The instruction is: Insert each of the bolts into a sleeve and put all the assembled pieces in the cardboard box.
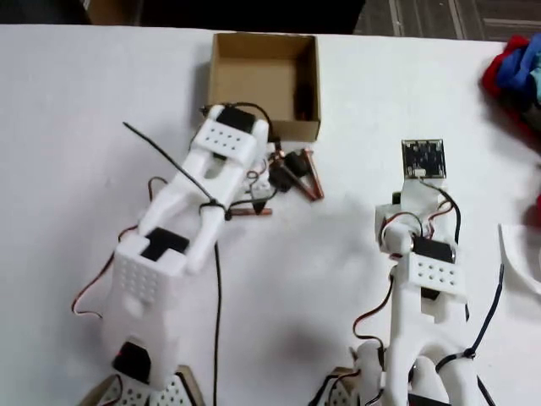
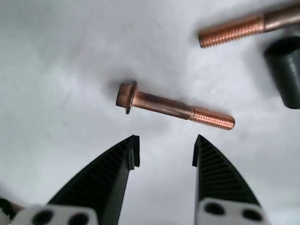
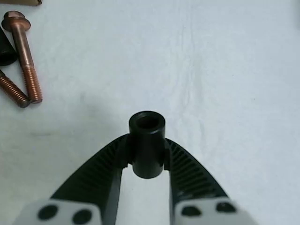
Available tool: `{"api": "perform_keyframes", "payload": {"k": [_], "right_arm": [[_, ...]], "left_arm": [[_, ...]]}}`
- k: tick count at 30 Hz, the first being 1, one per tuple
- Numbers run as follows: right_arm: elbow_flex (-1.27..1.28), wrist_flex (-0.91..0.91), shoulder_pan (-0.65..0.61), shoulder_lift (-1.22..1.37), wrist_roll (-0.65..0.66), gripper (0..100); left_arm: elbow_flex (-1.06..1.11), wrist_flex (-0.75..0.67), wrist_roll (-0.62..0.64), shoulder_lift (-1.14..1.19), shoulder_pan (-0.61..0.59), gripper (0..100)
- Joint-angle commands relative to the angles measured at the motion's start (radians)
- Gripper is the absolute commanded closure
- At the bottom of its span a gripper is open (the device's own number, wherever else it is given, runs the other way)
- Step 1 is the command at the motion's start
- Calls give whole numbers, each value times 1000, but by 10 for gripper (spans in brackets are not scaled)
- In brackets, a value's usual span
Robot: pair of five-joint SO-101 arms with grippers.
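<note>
1. The table is white and flat, with soft marks and small creases on it.
2. Behind the table the floor is dark, and off to one side it is grey with lines.
3. A pile of red and blue cloth sits at the edge of the table by the right arm.
4. A bent white strip lies near that same edge.
5. The cardboard box sits open at the far side of the table, in the middle.
6. A small heap of bolts and sleeves lies on the table just in front of the box.
7. The left arm stretches out toward that heap.
8. The left gripper has its two black fingers spread apart, and there is nothing between them.
9. A copper bolt lies flat on the table just past the left fingertips, not touching them.
10. A second bolt and a loose black sleeve lie a bit farther on.
11. The right gripper is squeezed tight on a black held sleeve.
12. The held sleeve has its round hole facing the right wrist camera.
13. The right gripper is over bare table, well apart from the heap.
</note>
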Motion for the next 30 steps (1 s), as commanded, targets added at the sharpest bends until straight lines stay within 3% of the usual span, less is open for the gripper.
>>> {"api": "perform_keyframes", "payload": {"k": [1,7,16,23,26,30], "right_arm": [[-46,-19,7,-51,-5,976],[-46,-19,7,-51,-5,976],[-46,-19,7,-51,-3,976],[-46,-19,7,-51,-2,976],[-46,-19,7,-51,-2,976],[-46,-19,7,-51,-2,976]], "left_arm": [[-36,-3,28,-6,-2,792],[-36,-29,169,-6,-6,792],[-30,-117,172,117,-17,792],[-102,-14,163,193,-15,793],[-128,51,44,195,-21,796],[-142,114,-341,187,-15,798]]}}
